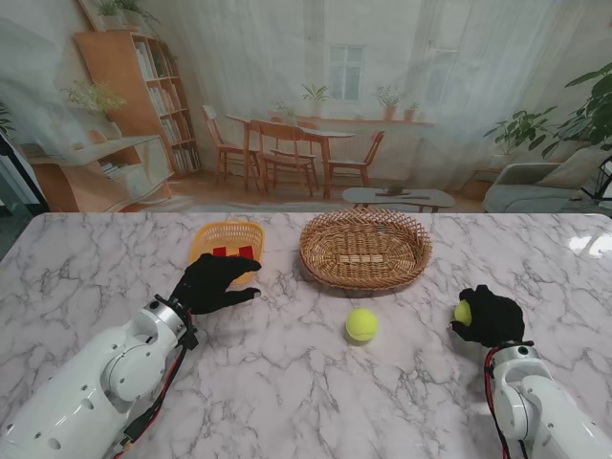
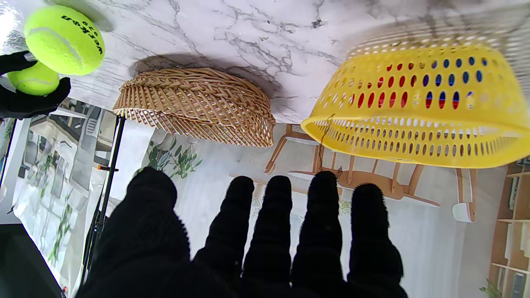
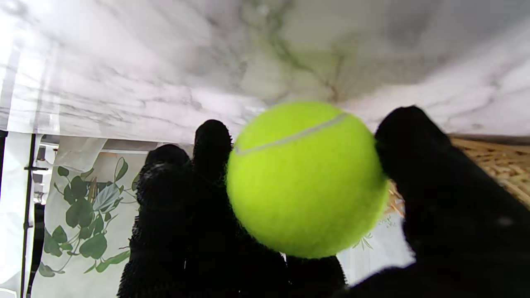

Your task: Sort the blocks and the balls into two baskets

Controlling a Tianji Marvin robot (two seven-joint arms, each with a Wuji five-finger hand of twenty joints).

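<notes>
My right hand [image 1: 493, 316] in its black glove is shut on a yellow-green tennis ball [image 1: 463, 312] at the right of the table; the right wrist view shows that ball [image 3: 306, 178] pinched between thumb and fingers. A second tennis ball [image 1: 361, 324] lies loose on the marble, nearer to me than the wicker basket [image 1: 364, 251]. The yellow plastic basket [image 1: 228, 247] holds red and blue blocks [image 2: 414, 87], seen through its holes. My left hand [image 1: 214, 281] is open, fingers spread, holding nothing, just in front of the yellow basket [image 2: 418, 111].
The white marble table [image 1: 287, 382] spans the view. The wicker basket [image 2: 198, 105] stands to the right of the yellow one, and nothing shows inside it. A printed room backdrop lines the table's far edge.
</notes>
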